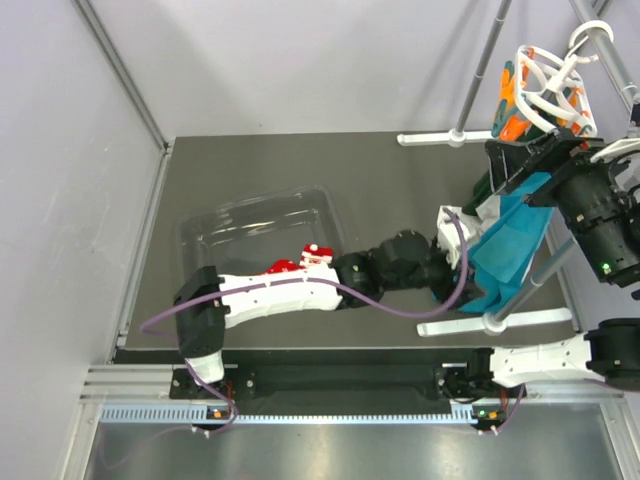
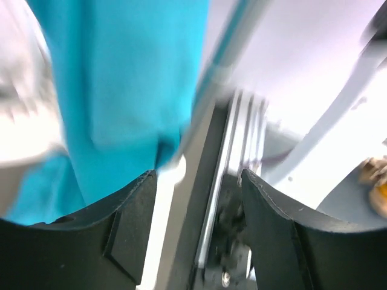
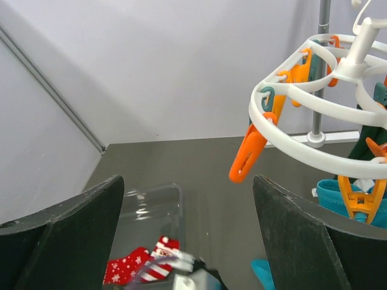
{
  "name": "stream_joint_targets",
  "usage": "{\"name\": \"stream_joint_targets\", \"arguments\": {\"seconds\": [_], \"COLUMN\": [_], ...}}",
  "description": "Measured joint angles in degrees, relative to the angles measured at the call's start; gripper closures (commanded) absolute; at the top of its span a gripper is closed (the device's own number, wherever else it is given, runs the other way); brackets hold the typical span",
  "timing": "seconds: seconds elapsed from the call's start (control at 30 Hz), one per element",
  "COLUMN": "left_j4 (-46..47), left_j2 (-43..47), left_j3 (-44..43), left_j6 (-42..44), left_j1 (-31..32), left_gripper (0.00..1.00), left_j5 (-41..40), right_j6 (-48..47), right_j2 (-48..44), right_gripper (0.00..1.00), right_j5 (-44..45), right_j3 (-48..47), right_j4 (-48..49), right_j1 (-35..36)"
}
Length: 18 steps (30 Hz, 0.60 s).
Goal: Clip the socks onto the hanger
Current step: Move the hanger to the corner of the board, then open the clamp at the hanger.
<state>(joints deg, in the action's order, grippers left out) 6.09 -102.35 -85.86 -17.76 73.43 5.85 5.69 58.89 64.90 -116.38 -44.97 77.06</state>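
Two red socks lie in a clear tray (image 1: 240, 225), partly under my left arm: the striped Santa sock (image 1: 316, 255) and the snowflake sock (image 1: 283, 267). The right wrist view shows them low down, the Santa sock (image 3: 158, 251) and the snowflake sock (image 3: 124, 269). The white round hanger (image 1: 545, 95) with orange pegs hangs at the far right. My right gripper (image 1: 507, 165) is open and empty just below it; one orange peg (image 3: 248, 158) dangles from the ring (image 3: 290, 145) between its fingers (image 3: 72, 235). My left gripper (image 1: 462, 272) is open and empty beside a teal cloth (image 2: 121, 78).
The teal cloth (image 1: 510, 245) hangs from the hanger on the grey rack, whose poles (image 1: 482, 70) and white feet (image 1: 490, 320) stand at the right. A dark green garment (image 3: 378, 130) hangs behind the hanger. Grey walls close in the left and back.
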Motion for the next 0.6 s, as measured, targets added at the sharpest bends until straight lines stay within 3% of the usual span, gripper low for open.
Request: {"name": "stream_joint_targets", "arguments": {"seconds": [0.3,0.6], "left_j4": [16.9,27.1], "left_j2": [2.1,-4.2], "left_j3": [-5.0,-18.4], "left_j6": [-8.1,-8.0], "left_j1": [-16.7,-16.5], "left_gripper": [0.39,0.34], "left_j5": [9.5,16.2], "right_j6": [1.8,4.7], "right_j2": [-1.4,-3.1], "right_gripper": [0.21,0.24], "right_j5": [0.9,1.0], "right_j3": [0.0,0.1], "right_j4": [0.0,-0.5], "right_j1": [0.0,0.0]}}
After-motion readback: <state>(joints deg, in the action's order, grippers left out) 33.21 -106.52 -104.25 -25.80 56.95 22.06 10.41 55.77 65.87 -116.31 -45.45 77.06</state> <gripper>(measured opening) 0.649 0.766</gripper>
